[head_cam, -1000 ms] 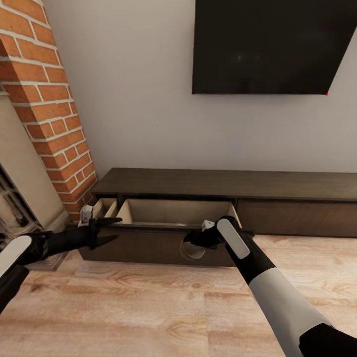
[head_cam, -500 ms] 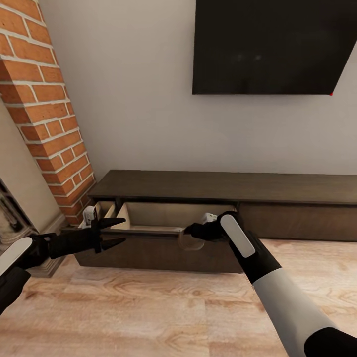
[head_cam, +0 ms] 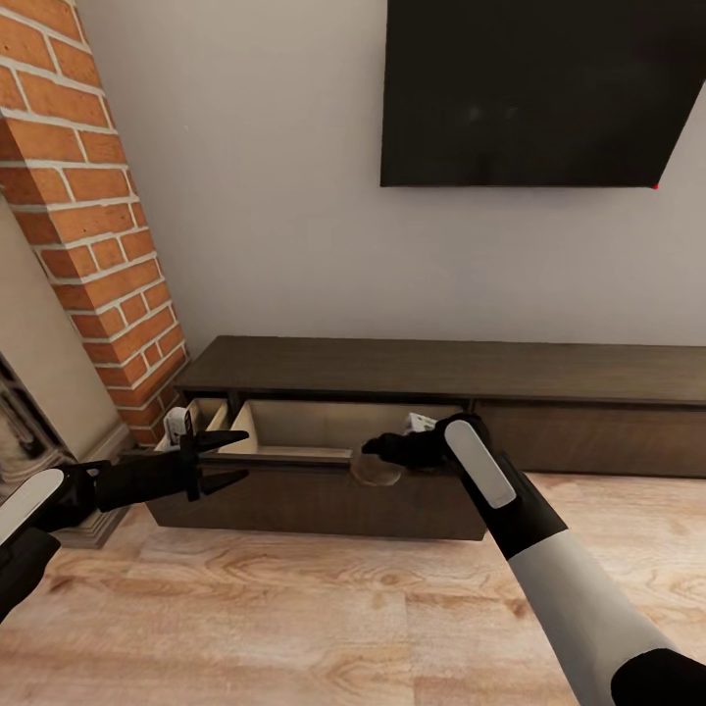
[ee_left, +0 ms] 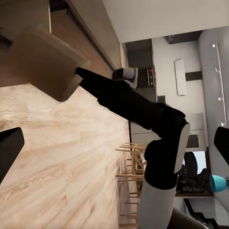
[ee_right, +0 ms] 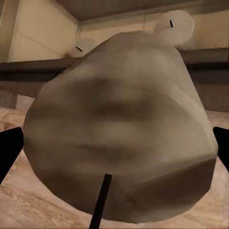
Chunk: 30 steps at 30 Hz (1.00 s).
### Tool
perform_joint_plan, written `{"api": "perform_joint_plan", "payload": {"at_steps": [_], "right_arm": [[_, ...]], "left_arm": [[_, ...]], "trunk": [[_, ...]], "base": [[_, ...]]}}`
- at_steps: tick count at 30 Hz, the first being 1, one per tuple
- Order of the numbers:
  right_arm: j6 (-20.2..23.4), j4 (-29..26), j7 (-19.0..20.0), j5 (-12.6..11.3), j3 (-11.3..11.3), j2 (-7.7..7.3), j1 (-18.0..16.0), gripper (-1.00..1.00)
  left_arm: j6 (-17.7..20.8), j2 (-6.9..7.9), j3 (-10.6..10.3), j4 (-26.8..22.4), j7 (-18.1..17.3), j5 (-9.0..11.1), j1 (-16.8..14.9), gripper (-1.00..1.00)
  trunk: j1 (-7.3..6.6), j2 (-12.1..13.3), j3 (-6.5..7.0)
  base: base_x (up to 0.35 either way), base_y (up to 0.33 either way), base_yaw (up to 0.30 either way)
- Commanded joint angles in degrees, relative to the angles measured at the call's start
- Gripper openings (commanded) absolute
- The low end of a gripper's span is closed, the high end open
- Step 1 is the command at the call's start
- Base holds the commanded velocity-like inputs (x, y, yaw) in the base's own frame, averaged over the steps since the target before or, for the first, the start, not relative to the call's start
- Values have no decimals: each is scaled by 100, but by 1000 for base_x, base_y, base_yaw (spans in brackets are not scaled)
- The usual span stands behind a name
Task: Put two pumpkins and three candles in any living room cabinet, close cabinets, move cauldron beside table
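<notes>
Under a dark wall screen (head_cam: 534,88), beside a brick pillar (head_cam: 88,226), the cabinet (head_cam: 441,368) stood on the wood floor with one drawer (head_cam: 333,431) pulled out to take the candles. The right hand (head_cam: 378,453) gripped a beige candle (ee_right: 119,138) at the drawer's front edge, apparently ready to lower it beside two candles (ee_right: 174,26) already inside. The left hand (head_cam: 230,458) waited spread and empty near the drawer's left corner.

Three candles: one large in the middle of the right wrist view (ee_right: 121,133), two more beyond it inside the drawer, upper right (ee_right: 175,26) and upper left (ee_right: 86,46). One cabinet (head_cam: 441,368), one dark wall screen (head_cam: 534,88), two grippers: left (head_cam: 224,458), right (head_cam: 378,459).
</notes>
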Motion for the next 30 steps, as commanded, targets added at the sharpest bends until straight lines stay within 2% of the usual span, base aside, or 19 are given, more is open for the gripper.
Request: {"api": "perform_joint_plan", "payload": {"at_steps": [1,4,8,20,30], "right_arm": [[16,-99,93,-21,15,-43,3,-100],[7,-431,505,-4,20,-259,49,-100],[-4,-559,638,-2,21,-393,88,-100],[-194,-586,676,47,27,-465,124,-100],[-195,-580,673,-6,16,-466,125,-100]], "left_arm": [[5,4,-5,-3,58,62,-5,100],[5,5,-5,-2,58,62,-5,100],[5,1,-5,-2,58,62,-5,100],[5,4,-5,-2,58,59,-5,100],[5,5,-5,-2,58,57,-5,100]], "trunk": [[-1,-2,-6],[-1,-2,-6],[-1,-2,-6],[-1,-2,-6],[-1,-2,-6]], "base": [[0,0,0],[0,0,0],[0,0,0],[6,0,0],[120,-4,0]]}}
